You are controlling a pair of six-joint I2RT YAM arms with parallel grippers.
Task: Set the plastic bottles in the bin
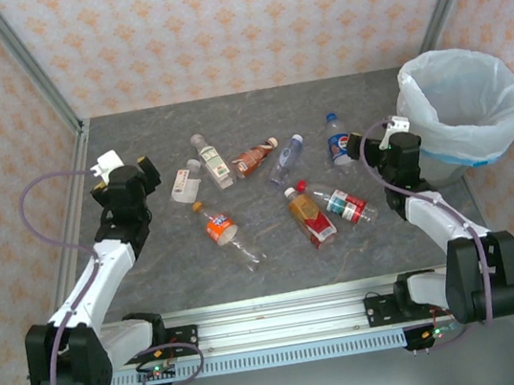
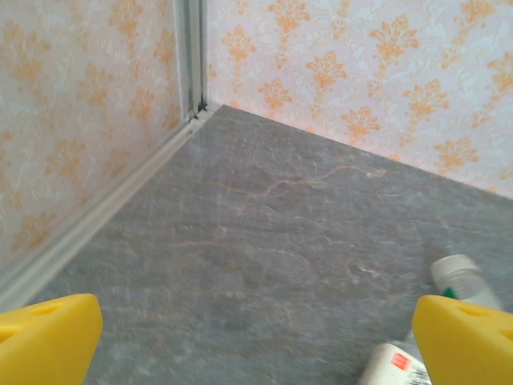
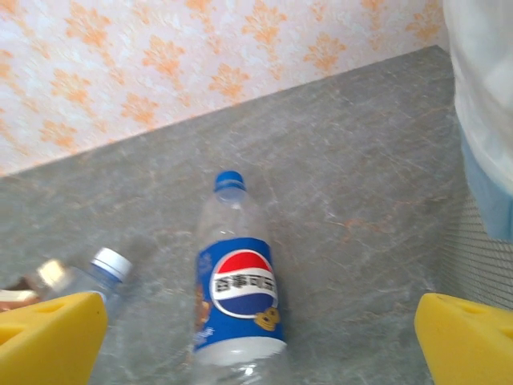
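Observation:
Several plastic bottles lie scattered on the grey table (image 1: 153, 276): a white-labelled pair (image 1: 185, 181), an orange one (image 1: 221, 227), a red-yellow one (image 1: 310, 215) and a blue-labelled one (image 1: 338, 142). The bin (image 1: 462, 108), lined with a white bag, stands at the far right. My left gripper (image 1: 125, 171) (image 2: 256, 343) is open over bare table left of the bottles; a white-labelled bottle (image 2: 393, 365) lies by its right finger (image 2: 465, 337). My right gripper (image 1: 377, 141) (image 3: 256, 343) is open above the blue-labelled bottle (image 3: 239, 289), with the bin (image 3: 485, 120) at the right edge.
Patterned walls enclose the table on three sides, with metal posts in the back corners (image 2: 191, 56). A white-capped clear bottle (image 3: 103, 273) lies left of the blue-labelled one. Bare table (image 1: 256, 120) lies behind the bottles.

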